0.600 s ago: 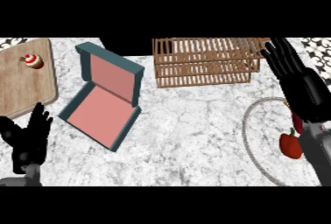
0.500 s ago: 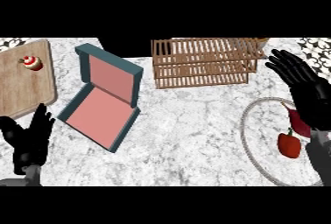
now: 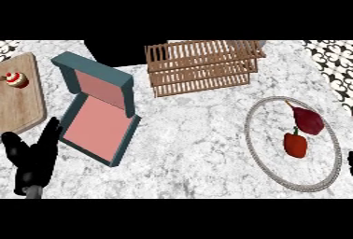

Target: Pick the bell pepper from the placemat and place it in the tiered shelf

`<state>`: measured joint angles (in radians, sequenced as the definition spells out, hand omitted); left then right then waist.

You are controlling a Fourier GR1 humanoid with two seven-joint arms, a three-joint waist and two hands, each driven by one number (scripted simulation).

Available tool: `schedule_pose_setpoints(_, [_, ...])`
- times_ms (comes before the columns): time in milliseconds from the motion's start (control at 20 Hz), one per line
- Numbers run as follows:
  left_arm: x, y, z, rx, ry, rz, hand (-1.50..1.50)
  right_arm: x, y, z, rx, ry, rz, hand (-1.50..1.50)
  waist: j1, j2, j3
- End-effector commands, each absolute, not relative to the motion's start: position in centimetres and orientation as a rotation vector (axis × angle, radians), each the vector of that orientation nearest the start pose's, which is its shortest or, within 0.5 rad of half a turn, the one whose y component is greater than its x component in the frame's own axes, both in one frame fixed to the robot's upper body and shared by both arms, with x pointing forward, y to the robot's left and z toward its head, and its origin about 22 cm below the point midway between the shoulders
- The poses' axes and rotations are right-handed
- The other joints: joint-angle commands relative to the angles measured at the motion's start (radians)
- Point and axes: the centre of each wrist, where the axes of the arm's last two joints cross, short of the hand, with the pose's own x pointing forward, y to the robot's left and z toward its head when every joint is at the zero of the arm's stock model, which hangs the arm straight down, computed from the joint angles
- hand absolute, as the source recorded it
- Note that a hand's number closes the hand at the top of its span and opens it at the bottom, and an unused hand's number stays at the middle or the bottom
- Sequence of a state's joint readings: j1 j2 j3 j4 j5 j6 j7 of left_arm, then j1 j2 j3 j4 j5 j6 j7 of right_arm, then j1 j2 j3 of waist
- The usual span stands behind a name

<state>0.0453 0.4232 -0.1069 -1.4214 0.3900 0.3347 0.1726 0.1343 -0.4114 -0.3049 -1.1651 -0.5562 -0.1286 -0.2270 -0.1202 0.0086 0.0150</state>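
A red bell pepper (image 3: 296,144) with a green stem lies on the round grey placemat (image 3: 265,161) at the right of the counter. A dark red, pear-shaped vegetable (image 3: 309,121) lies just behind it on the same mat. The wooden tiered shelf (image 3: 203,65) stands at the back, left of the mat and apart from it. My left hand (image 3: 32,158) rests open at the lower left, fingers up, far from the pepper. Only a dark sliver of my right hand (image 3: 350,163) shows at the right edge, beside the mat; nothing touches the pepper.
An open teal box (image 3: 98,110) with a pink lining lies left of centre. A wooden cutting board (image 3: 21,105) at the far left carries a small cupcake (image 3: 15,80). Bare marble lies between the box and the placemat.
My right hand has pulled back from above the placemat to the right edge, uncovering the pepper and the dark red vegetable. The left hand has moved a little closer to the box.
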Motion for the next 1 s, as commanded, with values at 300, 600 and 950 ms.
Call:
schedule_pose_setpoints(300, [23.2,30.5,-3.7,0.114,-1.100,0.055,0.00,0.8,-48.6,-10.1,-0.333,-1.476,-0.663,-1.50,0.100,-0.008,-0.012])
schedule_pose_setpoints(600, [25.4,28.7,-2.0,0.096,-1.106,0.041,0.00,1.3,-52.0,-5.1,-0.236,-1.449,-0.443,-1.50,0.109,-0.008,-0.015])
schedule_pose_setpoints(950, [24.6,31.1,-2.0,0.099,-1.120,0.046,0.00,6.9,-50.7,-0.4,-0.301,-1.274,-0.380,-1.50,0.120,-0.007,-0.018])
